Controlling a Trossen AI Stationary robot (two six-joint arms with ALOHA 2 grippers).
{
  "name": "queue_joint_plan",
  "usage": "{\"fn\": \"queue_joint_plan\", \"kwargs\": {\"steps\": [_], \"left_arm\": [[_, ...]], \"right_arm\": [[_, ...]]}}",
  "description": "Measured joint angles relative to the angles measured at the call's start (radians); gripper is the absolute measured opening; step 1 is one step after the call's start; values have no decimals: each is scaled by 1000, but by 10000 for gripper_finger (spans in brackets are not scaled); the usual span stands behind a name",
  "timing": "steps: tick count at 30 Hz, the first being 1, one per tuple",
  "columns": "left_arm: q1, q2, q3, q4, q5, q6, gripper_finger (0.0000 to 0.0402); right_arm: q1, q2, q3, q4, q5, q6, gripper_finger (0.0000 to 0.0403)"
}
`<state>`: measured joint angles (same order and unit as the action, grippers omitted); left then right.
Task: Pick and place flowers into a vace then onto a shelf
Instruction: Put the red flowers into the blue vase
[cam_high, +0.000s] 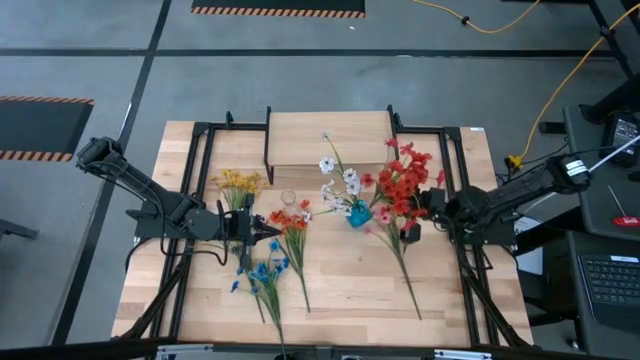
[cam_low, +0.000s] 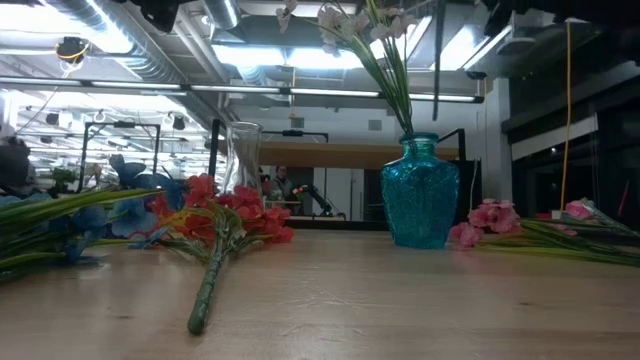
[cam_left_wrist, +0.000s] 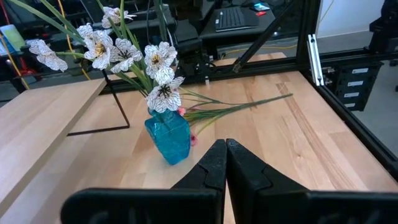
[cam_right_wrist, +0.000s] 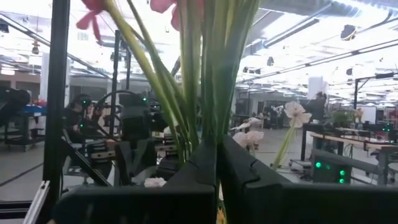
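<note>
A blue glass vase (cam_high: 358, 214) (cam_low: 420, 190) (cam_left_wrist: 169, 138) stands upright on the table in front of the shelf (cam_high: 330, 140), with white flowers (cam_left_wrist: 134, 56) stuck in it. My right gripper (cam_high: 437, 212) (cam_right_wrist: 217, 152), right of the vase, is shut on a spray of red flowers (cam_high: 405, 185). My left gripper (cam_high: 275, 232) (cam_left_wrist: 225, 155) hovers shut and empty left of the vase. Yellow flowers (cam_high: 238, 182), orange-red flowers (cam_high: 291, 222) (cam_low: 225, 215), blue flowers (cam_high: 262, 272) and pink flowers (cam_low: 490, 215) lie flat on the table. My right gripper pinches several green stems (cam_right_wrist: 208, 118) of the red spray between its two fingers. The fingers come from the table's right side, slanting upward, and lie across the stems. The blossoms (cam_right_wrist: 93, 15) stand above the fingers. The stems' lower ends are hidden.
A clear glass vase (cam_high: 288, 198) (cam_low: 243, 160) stands left of the blue one. A long green stem (cam_high: 405, 270) lies on the table, running toward the near edge. Black frame rails (cam_high: 200, 180) run along both sides. Bare wood lies in the near middle (cam_high: 350, 290).
</note>
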<state>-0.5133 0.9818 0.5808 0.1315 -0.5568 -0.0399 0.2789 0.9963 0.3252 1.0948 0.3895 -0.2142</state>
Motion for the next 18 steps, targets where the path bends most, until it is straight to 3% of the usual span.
{"fn": "queue_joint_plan", "kwargs": {"steps": [18], "left_arm": [[0, 0, 0, 0, 0, 0, 3]], "right_arm": [[-97, 184, 0, 116, -2, -1, 0]]}}
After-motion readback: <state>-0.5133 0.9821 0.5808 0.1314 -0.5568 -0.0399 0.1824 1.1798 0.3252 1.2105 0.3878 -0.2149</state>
